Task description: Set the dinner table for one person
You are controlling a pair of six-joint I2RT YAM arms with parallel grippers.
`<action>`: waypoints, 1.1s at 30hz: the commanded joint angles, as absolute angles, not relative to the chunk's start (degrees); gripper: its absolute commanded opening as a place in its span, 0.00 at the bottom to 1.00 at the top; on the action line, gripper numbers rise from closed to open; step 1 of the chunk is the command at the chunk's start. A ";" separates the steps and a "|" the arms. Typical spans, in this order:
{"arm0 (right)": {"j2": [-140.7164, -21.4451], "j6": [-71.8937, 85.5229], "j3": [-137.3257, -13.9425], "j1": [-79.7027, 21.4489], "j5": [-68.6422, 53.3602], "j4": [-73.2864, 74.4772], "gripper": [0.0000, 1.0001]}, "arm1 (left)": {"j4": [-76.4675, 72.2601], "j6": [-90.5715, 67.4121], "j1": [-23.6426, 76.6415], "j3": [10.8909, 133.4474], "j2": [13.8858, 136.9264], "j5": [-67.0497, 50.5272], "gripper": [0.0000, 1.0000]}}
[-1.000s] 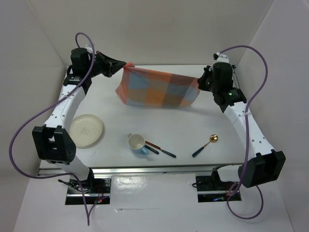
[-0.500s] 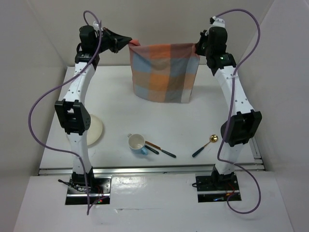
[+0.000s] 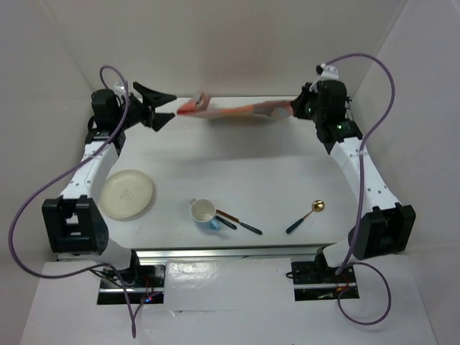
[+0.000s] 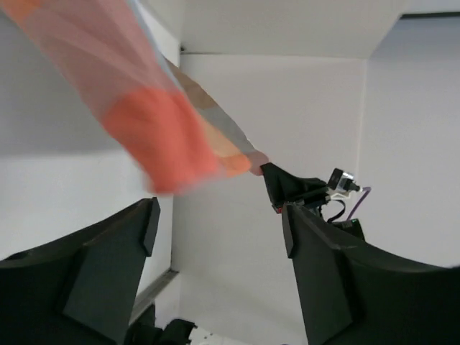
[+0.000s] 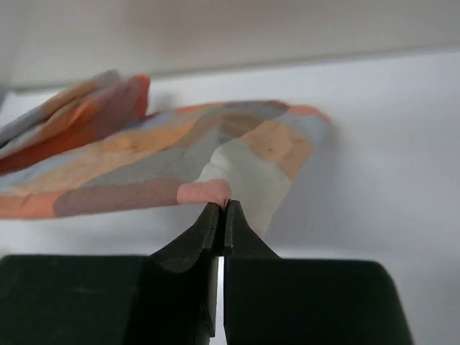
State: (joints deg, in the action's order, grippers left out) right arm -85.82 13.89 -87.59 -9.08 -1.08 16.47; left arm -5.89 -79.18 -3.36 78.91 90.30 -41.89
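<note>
While pinched shut on one corner of the cloth (image 5: 144,158), right end effector (image 5: 220,205) at the far right of the counter (image 3: 251,162), jaws pressed flat together with a pink hem between them. Cloth orange-and-grey checked, drawn out in a band along the far edge, hanging well above the surface. Left end of cloth free, near but apart from left end effector (image 3: 171,106), jaws spread wide with nothing between them, aimed rightward along the far edge from the far left corner. From the left wrist, cloth blurred and passing above the open fingers (image 4: 108,266), right end effector small beyond, at the cloth's other tip.

Tableware all toward the near half, well apart from the cloth:
- cream plate (image 3: 127,194) near the left edge, just beside the left arm
- white cup (image 3: 204,211) with blue handle, upright, near the middle of the near edge
- dark-handled utensils (image 3: 238,223) lying slantwise just right of the cup
- spoon (image 3: 305,217) with gold bowl farther right, apart from those, toward the right arm
</note>
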 commanded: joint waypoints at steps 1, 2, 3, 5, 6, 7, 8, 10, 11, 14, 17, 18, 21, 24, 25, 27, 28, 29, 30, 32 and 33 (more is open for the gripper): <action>-79.29 15.55 -72.50 -9.84 -4.65 12.30 0.00 | -4.07 -76.04 -4.66 67.03 80.29 -39.82 0.90; -76.49 16.60 -66.68 -10.54 -6.31 11.78 0.11 | -2.30 -74.11 -4.66 63.49 78.24 -37.81 1.00; -75.25 16.61 -64.27 -11.07 -7.02 12.47 0.26 | -0.72 -73.13 -5.35 62.41 76.66 -37.01 1.00; -72.35 16.61 -60.05 -12.03 -7.73 13.53 0.66 | 3.83 -69.28 -6.33 61.88 74.80 -35.34 1.00; -71.55 16.61 -58.55 -13.35 -7.73 14.67 0.82 | 5.17 -67.87 -7.20 61.87 74.80 -34.81 1.00; -71.02 16.61 -57.06 -13.88 -6.52 15.81 0.97 | 6.32 -66.37 -7.21 63.27 74.79 -34.28 0.98; -70.41 16.61 -57.04 -13.89 -5.55 17.65 0.99 | 8.59 -63.92 -7.21 64.15 75.93 -33.49 0.93; -69.61 16.61 -57.04 -13.89 -2.91 19.07 0.99 | 9.22 -61.10 -5.98 67.39 78.47 -33.49 0.58; -68.91 16.61 -57.04 -13.89 -1.94 19.07 0.99 | 10.27 -59.43 -3.80 69.07 80.14 -32.62 0.18; -70.99 18.63 -59.49 -14.41 0.62 20.12 0.53 | 17.82 -50.57 2.17 79.16 90.93 -32.25 0.00; -78.97 21.17 -63.70 -14.41 0.62 23.45 0.03 | 28.11 -42.73 7.97 89.25 102.89 -22.28 0.00; -81.80 21.18 -65.20 -14.41 0.09 24.51 0.00 | 29.60 -40.71 9.04 91.21 105.62 -20.32 0.00; -94.07 21.88 -73.80 -13.89 -1.23 29.51 0.00 | 33.04 -38.07 11.33 97.54 114.59 -13.39 0.00; -103.49 22.50 -81.55 -13.36 -2.54 33.20 0.00 | 34.27 -37.27 12.56 100.28 119.86 -7.67 0.00; -105.19 23.02 -82.87 -12.84 -3.07 33.22 0.00 | 34.89 -37.27 12.57 101.15 120.75 -6.43 0.00; -108.87 23.03 -84.37 -12.83 -3.08 33.84 0.00 | 35.59 -37.27 12.57 101.16 122.51 -2.93 0.00; -109.94 23.03 -84.37 -12.14 -3.95 33.84 0.00 | 36.81 -37.27 12.57 101.16 123.30 -1.86 0.00; -110.73 23.55 -84.37 -12.13 -4.56 33.84 0.00 | 38.13 -37.27 12.57 101.16 123.92 -1.06 0.00; -112.13 23.55 -83.85 -12.13 -4.57 33.32 0.00 | 38.14 -37.96 12.57 100.47 123.93 -1.05 0.00; -113.46 23.55 -82.28 -11.61 -4.57 32.00 0.00 | 38.14 -37.97 12.57 97.40 124.63 -1.05 0.00; -113.47 24.08 -81.57 -11.60 -5.09 31.99 0.00 | 37.27 -38.66 12.57 96.25 124.63 -1.05 0.00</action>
State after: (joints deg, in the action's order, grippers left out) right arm -113.78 22.92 -81.52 -12.36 -3.90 31.35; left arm 36.14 -39.13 12.64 97.76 124.57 -4.14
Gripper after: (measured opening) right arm 0.035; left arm 0.040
